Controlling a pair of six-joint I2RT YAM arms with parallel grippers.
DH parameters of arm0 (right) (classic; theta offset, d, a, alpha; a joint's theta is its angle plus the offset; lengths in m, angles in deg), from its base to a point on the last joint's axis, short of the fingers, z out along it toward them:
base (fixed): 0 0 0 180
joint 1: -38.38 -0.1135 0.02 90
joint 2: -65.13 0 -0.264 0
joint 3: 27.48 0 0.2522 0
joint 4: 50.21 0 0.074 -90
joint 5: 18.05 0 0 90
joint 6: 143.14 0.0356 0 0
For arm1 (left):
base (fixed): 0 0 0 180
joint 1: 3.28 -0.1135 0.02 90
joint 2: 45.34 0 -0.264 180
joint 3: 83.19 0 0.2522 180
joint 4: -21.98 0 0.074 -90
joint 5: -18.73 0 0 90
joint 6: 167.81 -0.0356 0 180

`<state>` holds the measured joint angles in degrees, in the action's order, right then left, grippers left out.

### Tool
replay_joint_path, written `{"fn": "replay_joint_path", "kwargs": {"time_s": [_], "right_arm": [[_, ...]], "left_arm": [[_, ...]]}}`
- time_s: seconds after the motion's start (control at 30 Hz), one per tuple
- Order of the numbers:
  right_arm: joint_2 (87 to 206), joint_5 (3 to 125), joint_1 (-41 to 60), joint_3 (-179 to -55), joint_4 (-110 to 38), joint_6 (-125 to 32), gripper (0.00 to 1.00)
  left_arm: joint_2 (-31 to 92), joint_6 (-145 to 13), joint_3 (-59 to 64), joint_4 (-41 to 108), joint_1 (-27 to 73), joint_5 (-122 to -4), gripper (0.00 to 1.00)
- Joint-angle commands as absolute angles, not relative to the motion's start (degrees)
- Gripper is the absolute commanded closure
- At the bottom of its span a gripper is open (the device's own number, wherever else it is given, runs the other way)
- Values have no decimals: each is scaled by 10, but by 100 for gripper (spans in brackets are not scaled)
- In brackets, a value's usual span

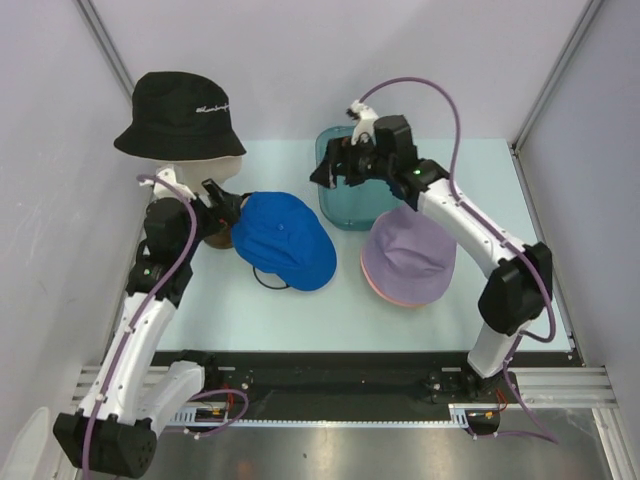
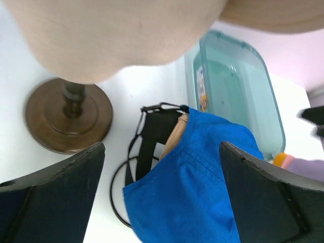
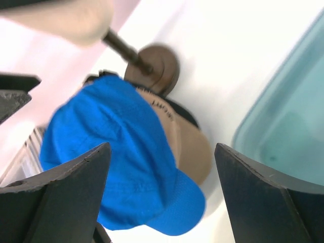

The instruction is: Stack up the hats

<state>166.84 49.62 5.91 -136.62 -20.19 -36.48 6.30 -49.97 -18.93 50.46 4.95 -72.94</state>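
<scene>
Dark fingers [image 2: 55,197] of the left gripper [image 2: 162,152] fill the bottom corners of its wrist view, jaws spread wide with nothing clamped. Between and below them lies the blue cap [image 2: 197,192], draped over a tan cap [image 2: 174,134] with a black strap showing at its edge. The pair rests on the pale surface [image 1: 200,310], just beside the wooden base [image 2: 68,114] of the mannequin head [image 1: 215,165]. The right gripper [image 1: 335,170] hangs over the teal bin [image 1: 345,215], beyond and to the right of the blue cap, jaws likewise released and empty. Right of the caps, a lavender bucket hat [image 1: 410,250] tops a pile, with a pink-orange rim [image 1: 395,298] peeking out beneath. A black bucket hat [image 1: 180,115] sits on the mannequin head.
</scene>
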Motion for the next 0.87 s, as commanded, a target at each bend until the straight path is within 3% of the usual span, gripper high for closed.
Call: {"fn": "replay_joint_path", "kwargs": {"time_s": [0.0, 0.2, 0.4, 0.6, 0.83], "right_arm": [[1594, 522, 112, -1344, -212, -375, 10], [1472, 580, 246, -1209, -225, -392, 10], [1294, 650, 433, -1009, -258, -396, 10], [1159, 773, 459, -894, -274, -396, 10], [1105, 867, 461, -834, -274, -367, 10]], "left_arm": [[6, -527, -164, 523, 52, -793, 0], [-60, -537, -177, 598, 51, -911, 0], [-119, -532, -209, 640, 44, -907, 0], [-130, -531, -198, 681, 44, -949, 0], [-141, -557, -199, 658, 44, -968, 0]]}}
